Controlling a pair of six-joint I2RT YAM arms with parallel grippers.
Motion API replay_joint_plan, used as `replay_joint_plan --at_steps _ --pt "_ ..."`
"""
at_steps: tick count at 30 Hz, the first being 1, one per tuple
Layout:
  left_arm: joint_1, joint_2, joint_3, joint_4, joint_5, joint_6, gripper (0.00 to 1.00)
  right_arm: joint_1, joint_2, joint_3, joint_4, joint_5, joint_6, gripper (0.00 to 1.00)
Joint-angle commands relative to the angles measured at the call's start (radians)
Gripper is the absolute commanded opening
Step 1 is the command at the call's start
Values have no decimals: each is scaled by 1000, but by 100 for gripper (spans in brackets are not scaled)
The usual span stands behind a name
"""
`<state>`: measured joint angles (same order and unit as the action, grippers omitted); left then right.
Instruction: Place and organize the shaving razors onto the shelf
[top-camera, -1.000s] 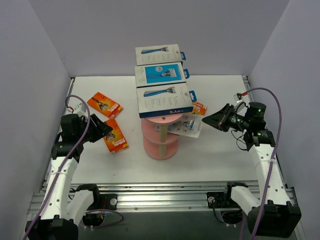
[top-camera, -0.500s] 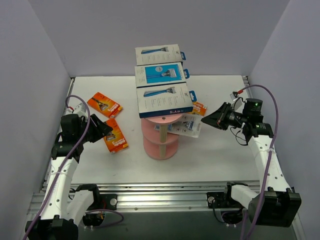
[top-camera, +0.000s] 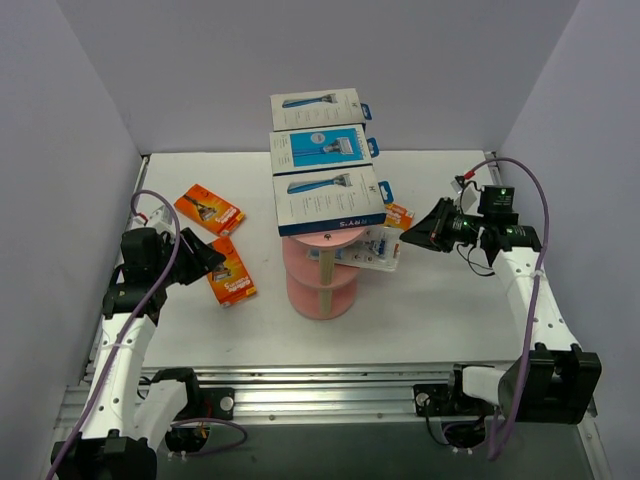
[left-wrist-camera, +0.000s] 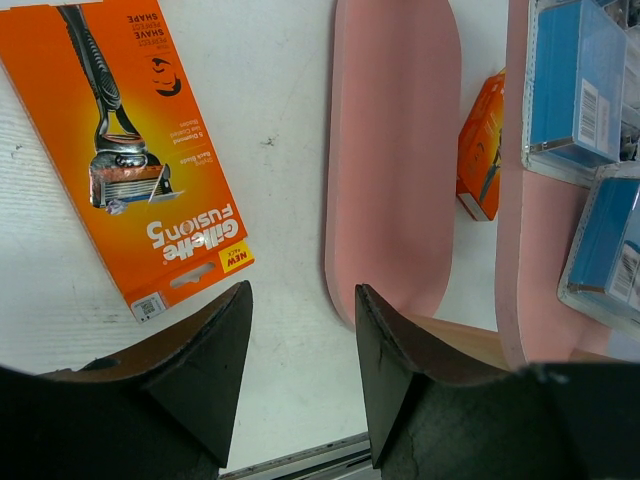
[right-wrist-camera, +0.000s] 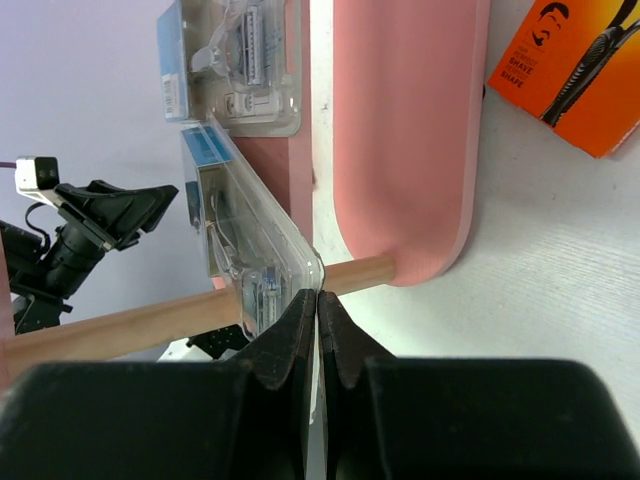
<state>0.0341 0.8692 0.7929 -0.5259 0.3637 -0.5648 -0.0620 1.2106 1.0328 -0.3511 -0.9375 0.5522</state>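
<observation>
Right wrist view: the right pincer (right-wrist-camera: 318, 298) is clenched, its tips touching a clear razor pack (right-wrist-camera: 240, 230) on the pink shelf (right-wrist-camera: 400, 120). The left pincer (left-wrist-camera: 302, 290) is partly open near an orange razor pack (left-wrist-camera: 130, 170).

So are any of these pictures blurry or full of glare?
Top external: soft even light, hardly any shadow around the shelf. Left wrist: sharp, print on the orange razor pack is readable. Right wrist: the clear blister pack glints slightly along its edge.
</observation>
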Motion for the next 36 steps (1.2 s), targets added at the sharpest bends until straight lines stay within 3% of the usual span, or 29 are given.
replay_joint_plan --at_steps 1,36 --pt "7 -1 5 53 23 2 54 7 23 53 -38 19 -47 0" --pt "18 -12 -1 61 37 -3 54 5 219 217 -129 68 -156 0"
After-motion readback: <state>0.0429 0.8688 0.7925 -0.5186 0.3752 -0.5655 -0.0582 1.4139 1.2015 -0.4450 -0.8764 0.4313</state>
